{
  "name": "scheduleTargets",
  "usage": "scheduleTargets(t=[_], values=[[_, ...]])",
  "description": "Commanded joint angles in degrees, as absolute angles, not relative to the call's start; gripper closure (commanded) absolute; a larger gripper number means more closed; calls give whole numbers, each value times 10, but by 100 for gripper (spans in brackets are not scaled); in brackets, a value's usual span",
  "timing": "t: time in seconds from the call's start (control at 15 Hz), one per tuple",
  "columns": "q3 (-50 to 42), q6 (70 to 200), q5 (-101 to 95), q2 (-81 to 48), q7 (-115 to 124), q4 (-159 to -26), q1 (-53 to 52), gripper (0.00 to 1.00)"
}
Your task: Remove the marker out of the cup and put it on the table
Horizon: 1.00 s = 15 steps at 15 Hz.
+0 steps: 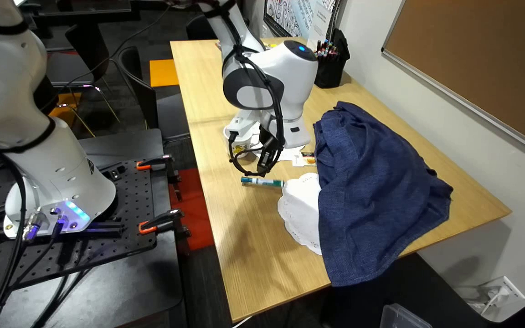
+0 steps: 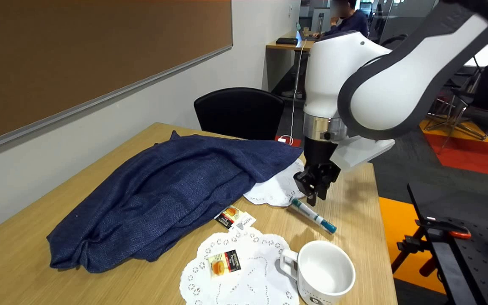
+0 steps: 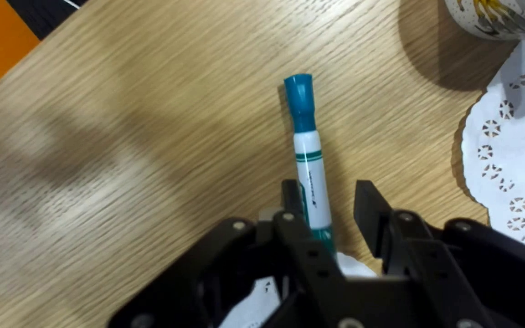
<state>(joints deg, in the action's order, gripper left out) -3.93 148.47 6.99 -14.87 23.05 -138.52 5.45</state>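
Observation:
A white marker with a teal cap lies on the table (image 1: 253,269); it shows in both exterior views (image 1: 262,182) (image 2: 311,214) and in the wrist view (image 3: 309,173). Its green end reaches a white doily. The cup is a white mug with a printed pattern, upright on the table (image 2: 326,271); nothing shows inside it. It is partly hidden by the arm in an exterior view (image 1: 241,149) and cut off in the wrist view (image 3: 508,18). My gripper (image 3: 328,200) is open above the marker, which appears between the fingers, nearer the left one. It also shows in an exterior view (image 2: 314,190).
A crumpled navy cloth (image 1: 376,196) covers much of the table's wall side and part of a doily (image 1: 299,212). Another doily (image 2: 244,279) with a sachet (image 2: 223,262) lies beside the cup. A black container of pens (image 1: 328,68) stands by the wall. A black chair (image 2: 239,112) stands at the table's end.

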Motion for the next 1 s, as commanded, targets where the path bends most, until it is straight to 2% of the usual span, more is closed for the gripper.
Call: scheduleTargets(t=[0.0, 0.27, 0.93], values=[[-53, 1483, 77, -158, 241, -1368, 39, 31], [-58, 1485, 61, -128, 248, -1384, 25, 1], [-47, 1476, -80, 75, 362, -1485, 13, 0]])
